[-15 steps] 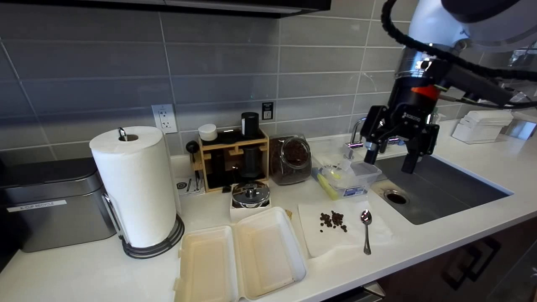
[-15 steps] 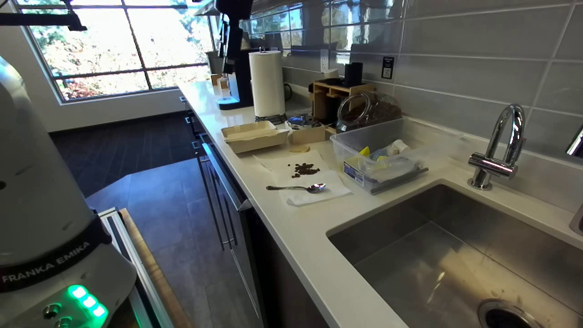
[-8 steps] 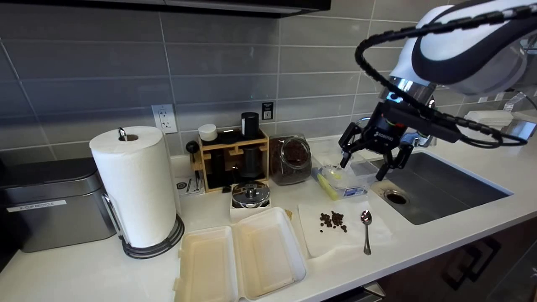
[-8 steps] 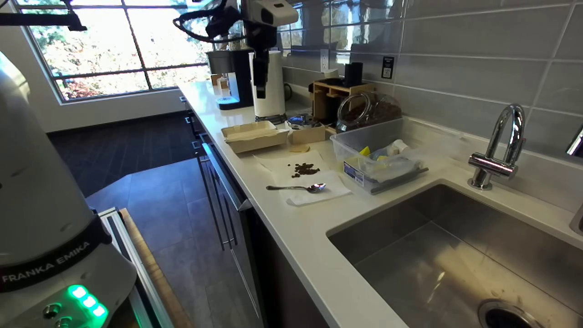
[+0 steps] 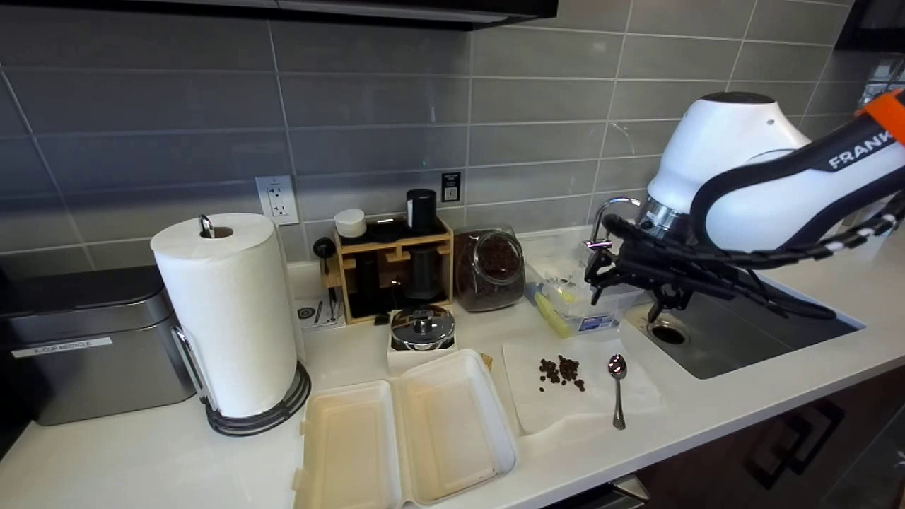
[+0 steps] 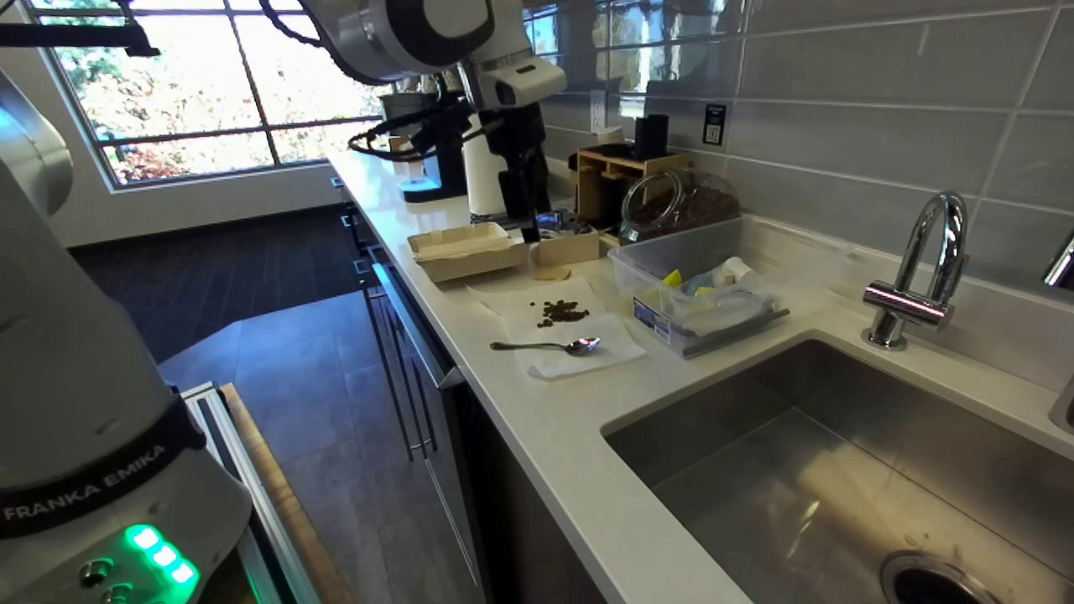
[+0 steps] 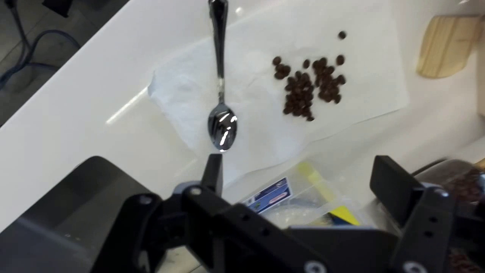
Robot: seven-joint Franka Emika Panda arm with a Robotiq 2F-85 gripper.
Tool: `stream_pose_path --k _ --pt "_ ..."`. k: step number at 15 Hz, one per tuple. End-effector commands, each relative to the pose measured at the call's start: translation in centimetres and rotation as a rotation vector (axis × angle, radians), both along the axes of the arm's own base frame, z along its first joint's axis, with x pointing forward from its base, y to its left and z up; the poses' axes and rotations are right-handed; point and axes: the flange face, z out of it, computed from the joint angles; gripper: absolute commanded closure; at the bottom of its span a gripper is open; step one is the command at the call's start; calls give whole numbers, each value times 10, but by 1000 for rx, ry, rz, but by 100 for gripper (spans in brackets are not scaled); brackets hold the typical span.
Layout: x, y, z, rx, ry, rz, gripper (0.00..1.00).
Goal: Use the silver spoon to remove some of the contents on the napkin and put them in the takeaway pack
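Silver spoon (image 7: 220, 74): bowl on napkin (image 7: 254, 117), handle running off its edge onto counter (image 5: 565, 452), twd. the front.
Gripper (image 7: 299, 176): fingers well apart, nothing betw. them; up in the air, not at the spoon yet.
Bowl vs. fingertip: in wrist view the bowl lies just beyond the fingertip at view's left, not mid-gap.
Handle axis: points pretty much straight away from the gripper, approx. perp. to the line betw. fingers; good angle for a pinch across it, IMO.
Ht. over counter: fingertips dark vs. sink (image 5: 735, 343) in an ext. view, so can't fairly say how high.
Handle pinch: prob. shift sideways to centre the spoon, fwd. past the bowl, then down on the handle; one finger landing on the bowl is the risk.
Contents (image 7: 299, 93): loose heap of dark beans on napkin, betw. spoon and takeaway pack (image 5: 456, 431); no scooping done yet, I'd judge.
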Motion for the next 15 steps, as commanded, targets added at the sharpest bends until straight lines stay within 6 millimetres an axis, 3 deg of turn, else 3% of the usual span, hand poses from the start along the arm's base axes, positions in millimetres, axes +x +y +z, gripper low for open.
stream_pose_path --k 1,2,3,8,15 --pt "3 -12 -33 -103 53 -98 0" --pt "3 -13 -38 -100 93 -111 0" --pt "-2 -17 -25 -80 49 -75 0" --pt "0 -16 -37 -81 78 -93 0" --pt "2 3 -82 -99 127 -16 0"
